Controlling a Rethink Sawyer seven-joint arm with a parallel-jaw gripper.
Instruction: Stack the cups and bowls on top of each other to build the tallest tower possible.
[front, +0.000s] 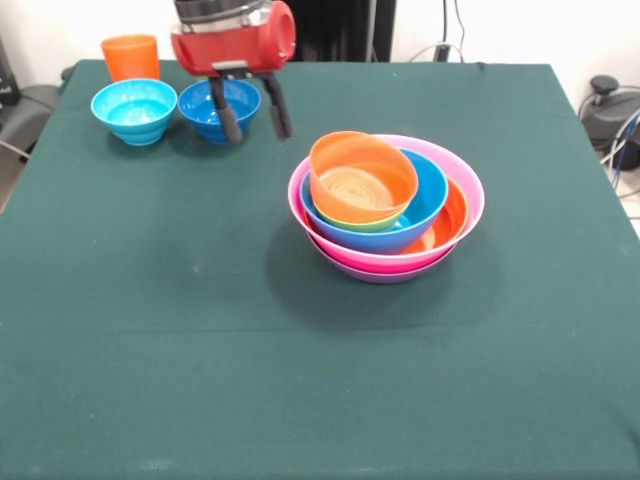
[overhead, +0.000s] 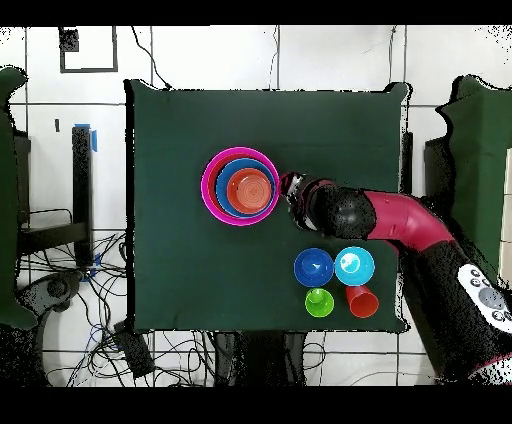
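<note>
Notably, no brand, label or readable writing shows on any item.

Count, both views combined:
- One tower (front: 386, 205) of nested bowls near the middle of the green table (front: 150, 350). From the outside inward: purple at the base, pink, orange, blue, a lime green rim, and a small orange bowl (front: 362, 178) tilted on top — six in all.
- Two loose small bowls, side by side near the table's edge: light blue bowl (front: 134, 109) and dark blue bowl (front: 219, 108).
- Two cups: orange cup (front: 130, 56) just behind the light blue bowl, and lime green cup (overhead: 319, 302), seen only in the overhead view, beside the orange one.

Gripper (front: 254, 116): one — fingers spread apart, holding nothing, hanging above the table between the dark blue bowl and the tower.
</note>
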